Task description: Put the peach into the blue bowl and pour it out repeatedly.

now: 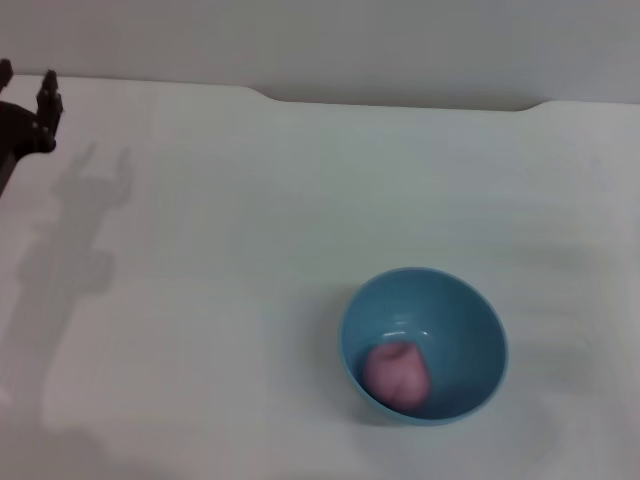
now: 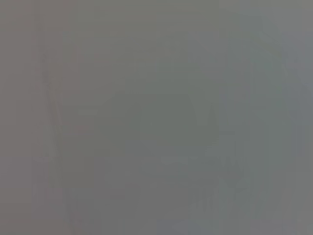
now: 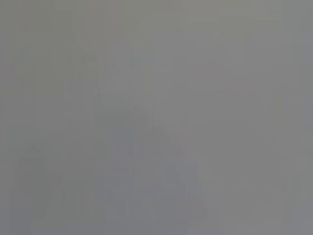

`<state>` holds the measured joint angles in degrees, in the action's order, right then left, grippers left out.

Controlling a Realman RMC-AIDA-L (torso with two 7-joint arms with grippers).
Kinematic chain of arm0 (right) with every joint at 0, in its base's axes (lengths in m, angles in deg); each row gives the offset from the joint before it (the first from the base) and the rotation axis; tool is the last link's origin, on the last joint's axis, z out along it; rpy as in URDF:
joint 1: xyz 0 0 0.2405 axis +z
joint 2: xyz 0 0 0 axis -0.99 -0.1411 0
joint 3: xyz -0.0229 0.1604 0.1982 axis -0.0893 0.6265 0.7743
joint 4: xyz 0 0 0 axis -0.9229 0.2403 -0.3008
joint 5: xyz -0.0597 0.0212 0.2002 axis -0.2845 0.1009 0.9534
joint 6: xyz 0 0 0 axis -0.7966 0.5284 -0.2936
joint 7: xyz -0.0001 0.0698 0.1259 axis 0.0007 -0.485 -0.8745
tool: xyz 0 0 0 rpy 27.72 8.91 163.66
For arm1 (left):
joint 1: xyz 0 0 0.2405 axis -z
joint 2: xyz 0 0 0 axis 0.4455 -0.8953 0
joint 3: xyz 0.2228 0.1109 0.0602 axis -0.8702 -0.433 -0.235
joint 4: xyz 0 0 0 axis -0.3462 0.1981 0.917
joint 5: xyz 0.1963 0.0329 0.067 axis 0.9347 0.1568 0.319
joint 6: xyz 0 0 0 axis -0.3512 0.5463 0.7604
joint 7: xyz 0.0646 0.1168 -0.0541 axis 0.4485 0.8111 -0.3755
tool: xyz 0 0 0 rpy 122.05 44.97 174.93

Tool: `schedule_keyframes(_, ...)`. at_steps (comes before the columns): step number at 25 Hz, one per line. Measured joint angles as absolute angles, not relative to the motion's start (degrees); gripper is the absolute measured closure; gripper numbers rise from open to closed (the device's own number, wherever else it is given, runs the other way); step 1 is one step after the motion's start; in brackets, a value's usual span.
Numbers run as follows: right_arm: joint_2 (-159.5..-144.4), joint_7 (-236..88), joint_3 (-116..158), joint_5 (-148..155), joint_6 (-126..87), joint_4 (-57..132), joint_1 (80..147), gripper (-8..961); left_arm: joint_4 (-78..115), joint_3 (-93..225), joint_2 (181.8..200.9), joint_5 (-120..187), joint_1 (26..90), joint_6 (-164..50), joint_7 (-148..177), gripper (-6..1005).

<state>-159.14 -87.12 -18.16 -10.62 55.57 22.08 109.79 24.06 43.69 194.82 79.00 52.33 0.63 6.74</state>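
Fingers of the left gripper stand spread apart with nothing between them, at the far left edge of the white table, well away from the bowl. Its shadow falls on the tabletop just beside it. The peach lies inside the blue bowl, low against the near-left of the inner wall. The bowl stands upright on the table's near right part. Both wrist views show only featureless grey.
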Motion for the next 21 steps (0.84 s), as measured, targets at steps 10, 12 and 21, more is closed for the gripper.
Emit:
schedule_keyframes(10, -159.07, -48.4, 2.4, -20.5, 62.1, 11.8, 110.4, 582, 21.0, 44.2, 194.90, 78.8, 52.2, 1.6, 6.5, 404)
schedule_keyframes(12, -158.87, -50.9, 2.6, -28.6, 61.9, 14.8, 109.0, 582, 20.8, 44.2, 194.91, 78.8, 52.3, 1.6, 6.3, 353)
schedule_keyframes(21, -158.59, -71.7, 2.5, -38.2, 60.1, 21.0, 107.0, 552, 19.9, 44.3, 194.82, 78.7, 51.9, 3.8, 5.9, 278)
